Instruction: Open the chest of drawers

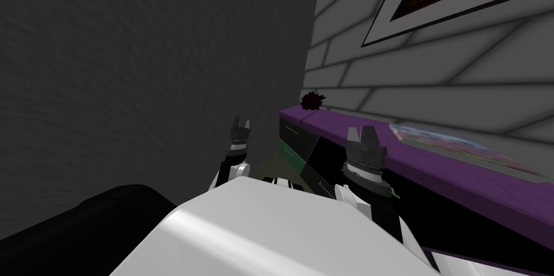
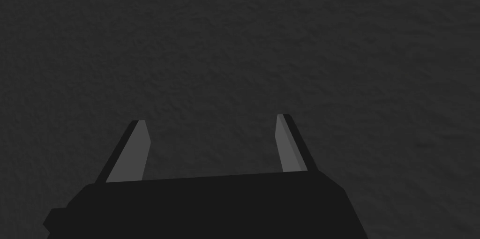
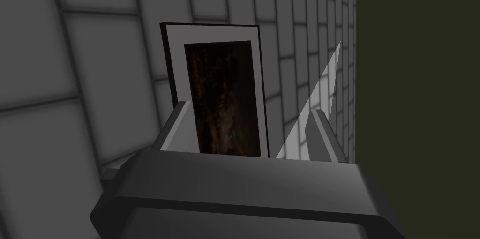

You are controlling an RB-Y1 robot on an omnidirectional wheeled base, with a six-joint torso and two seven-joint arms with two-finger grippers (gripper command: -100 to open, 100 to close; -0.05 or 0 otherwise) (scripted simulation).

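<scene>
Chest of drawers [image 1: 346,127] has a purple top and dark fronts; left hand [image 1: 241,123] and right hand [image 1: 368,131] both spread apart.

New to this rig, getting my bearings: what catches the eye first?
The purple-topped chest of drawers along the tiled wall on my right, a colourful book flat on it and a dark spiky plant at its far end. The left gripper and right gripper stand open near it.

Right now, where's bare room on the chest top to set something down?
Free: the purple chest top between the dark spiky plant at the far end and the colourful book. Crowded: the near stretch under the book.
</scene>
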